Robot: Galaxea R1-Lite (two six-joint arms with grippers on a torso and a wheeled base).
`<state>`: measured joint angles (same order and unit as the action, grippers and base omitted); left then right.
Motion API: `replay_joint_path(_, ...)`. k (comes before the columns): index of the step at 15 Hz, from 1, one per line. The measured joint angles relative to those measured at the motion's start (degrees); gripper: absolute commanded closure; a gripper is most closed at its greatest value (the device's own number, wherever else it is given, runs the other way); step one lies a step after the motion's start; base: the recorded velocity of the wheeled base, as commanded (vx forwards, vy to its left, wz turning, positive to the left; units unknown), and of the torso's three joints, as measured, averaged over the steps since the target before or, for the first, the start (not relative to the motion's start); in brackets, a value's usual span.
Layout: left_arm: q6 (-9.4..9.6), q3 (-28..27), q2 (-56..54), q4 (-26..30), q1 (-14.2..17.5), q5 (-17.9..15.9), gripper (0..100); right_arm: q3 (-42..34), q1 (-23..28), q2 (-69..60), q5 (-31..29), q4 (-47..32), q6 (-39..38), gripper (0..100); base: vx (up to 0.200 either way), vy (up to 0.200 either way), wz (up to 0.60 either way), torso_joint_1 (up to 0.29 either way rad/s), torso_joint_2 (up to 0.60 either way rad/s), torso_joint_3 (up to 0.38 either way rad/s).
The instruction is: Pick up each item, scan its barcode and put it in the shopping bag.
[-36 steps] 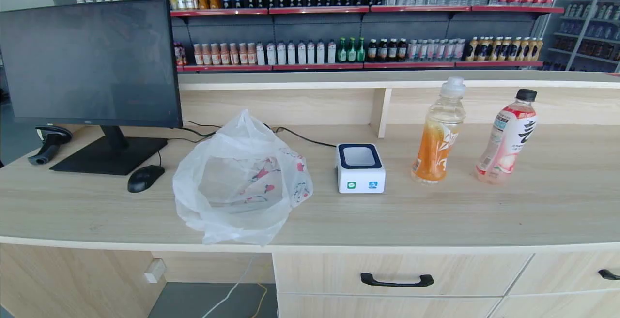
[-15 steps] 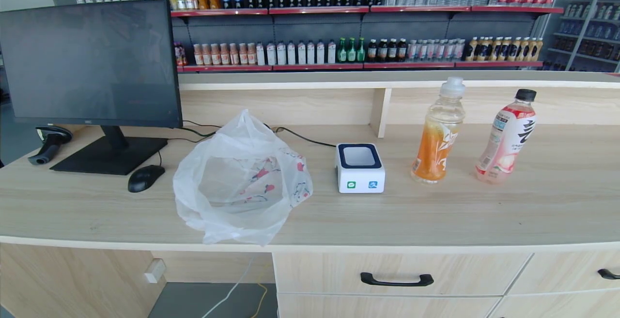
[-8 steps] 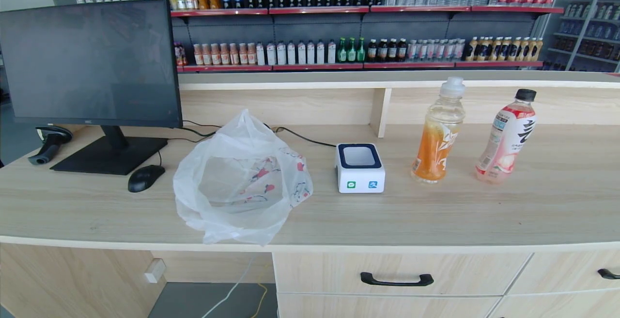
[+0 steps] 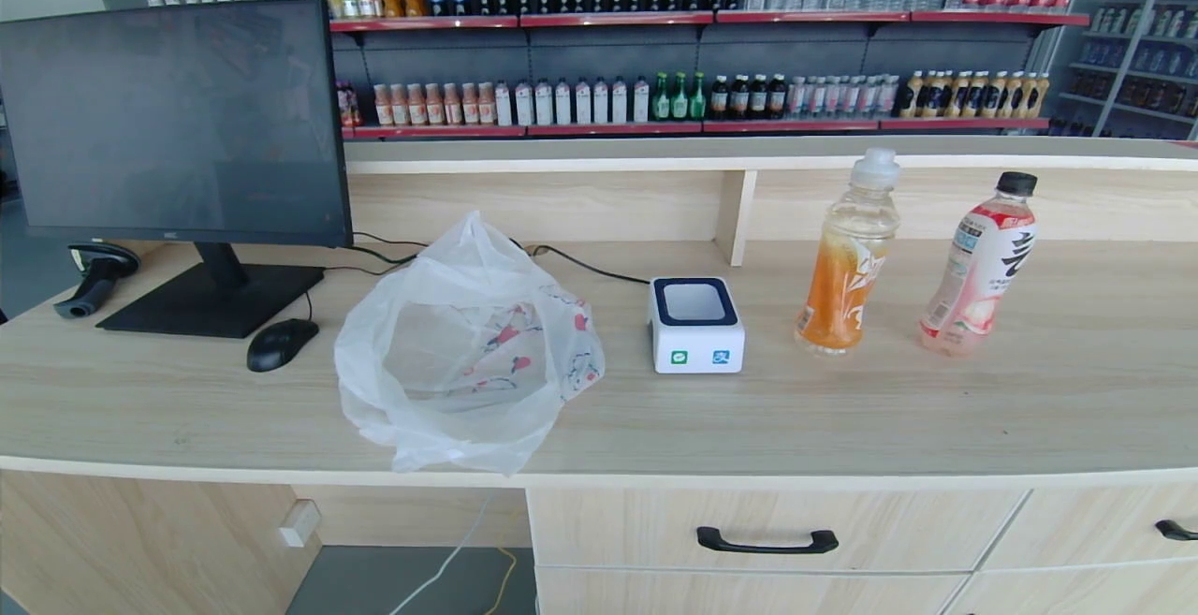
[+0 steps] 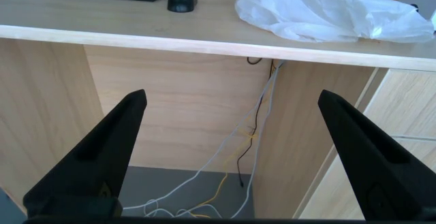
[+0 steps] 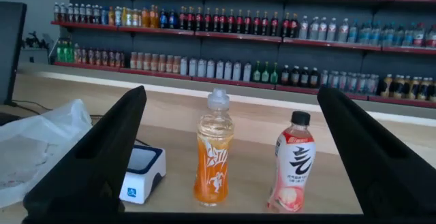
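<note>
Both grippers stand wide open and empty: the left gripper sits low, facing the front below the desk, and the right gripper faces two upright bottles. The orange bottle and the pink-labelled bottle stand a little apart, to the right of the boxy white scanner. To my eye both are smooth, fairly stiff plastic with glossy sleeves, weighty with drink and likely slippery. I'd grip one around its mid-body, below the shoulder. The shopping bag, left of the scanner, is thin crinkled film with a floppy mouth.
</note>
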<state>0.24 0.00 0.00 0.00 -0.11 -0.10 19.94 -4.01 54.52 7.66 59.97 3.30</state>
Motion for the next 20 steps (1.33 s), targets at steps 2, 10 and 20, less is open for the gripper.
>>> replay_joint_path(2,0.0,0.0,0.0,0.0,0.0,0.0,0,-0.8,-0.1,7.0,0.7,8.9,0.4,0,0.0,0.0,0.0,0.0,0.0,0.0)
replay_joint_path(10,0.0,0.0,0.0,0.0,0.0,0.0,0,4.1,-0.6,24.0,1.2,16.3,0.3,0,0.0,0.0,0.0,0.0,0.0,0.0)
replay_joint_path(20,0.02,0.0,0.0,0.0,0.0,0.0,0,0.2,-4.3,34.6,-2.1,27.8,-0.8,0,0.0,0.0,0.0,0.0,0.0,0.0)
